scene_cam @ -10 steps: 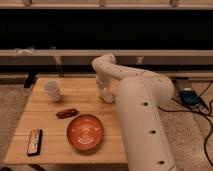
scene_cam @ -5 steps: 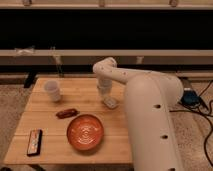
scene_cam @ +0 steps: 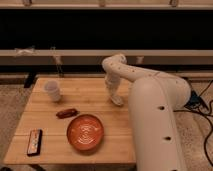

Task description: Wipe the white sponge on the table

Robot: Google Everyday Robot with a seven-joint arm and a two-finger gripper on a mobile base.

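Observation:
The table [scene_cam: 95, 100] is a light-brown wooden plank top. My gripper [scene_cam: 115, 95] points down at the table's right side, at the end of my white arm, which bends in from the right. A small whitish block, the white sponge [scene_cam: 119, 102], shows right at the gripper's tip, on the table surface. Most of the sponge is in view below the gripper.
A white cup [scene_cam: 52, 90] stands at the back left. A small reddish-brown item [scene_cam: 66, 113] lies in the middle. An orange bowl [scene_cam: 85, 132] sits at the front centre. A black flat object [scene_cam: 34, 141] lies at the front left. My arm's body covers the table's right edge.
My gripper has moved to the right above the table top with the whitish block at its tip. The other objects have not moved.

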